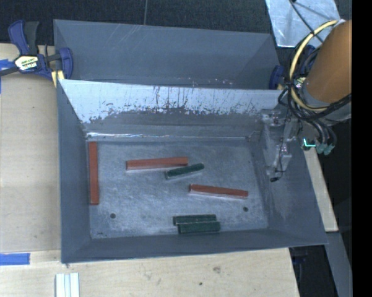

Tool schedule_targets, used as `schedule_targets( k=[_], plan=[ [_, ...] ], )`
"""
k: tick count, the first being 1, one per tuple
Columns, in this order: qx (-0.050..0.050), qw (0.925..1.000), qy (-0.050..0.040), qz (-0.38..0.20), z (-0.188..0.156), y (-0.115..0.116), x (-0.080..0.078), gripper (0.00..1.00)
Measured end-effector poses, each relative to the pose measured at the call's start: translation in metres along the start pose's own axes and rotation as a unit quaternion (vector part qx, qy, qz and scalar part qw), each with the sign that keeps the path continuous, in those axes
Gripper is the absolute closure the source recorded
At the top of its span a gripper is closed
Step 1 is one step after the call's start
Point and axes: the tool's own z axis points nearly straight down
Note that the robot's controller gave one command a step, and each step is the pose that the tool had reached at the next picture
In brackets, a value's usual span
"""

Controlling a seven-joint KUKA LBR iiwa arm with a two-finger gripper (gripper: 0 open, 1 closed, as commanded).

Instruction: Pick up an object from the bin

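Note:
My gripper hangs by the bin's right wall, above the sloping side and off to the right of the loose things. Nearest to it lies a flat red-brown bar, on the floor right of centre, pointing left to right. A short dark green bar lies slightly tilted in the middle, just under the right end of a second red-brown bar. Nothing shows at the gripper's tip.
A third red-brown bar lies lengthwise along the floor's left edge. Two dark green blocks sit side by side near the front edge. The bin's walls slope steeply on all sides.

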Motion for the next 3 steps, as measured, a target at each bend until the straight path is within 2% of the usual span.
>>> schedule_targets(
  k=[1,2,3],
  plan=[
    [0.0,0.998,-0.0009,0.063,0.127,0.012,0.042,0.0],
    [0.0,0.9986,-0.0007,0.053,0.163,0.015,0.032,0.0],
    [0.0,0.9987,-0.0023,0.052,0.161,0.015,0.032,1.0]
  ],
)
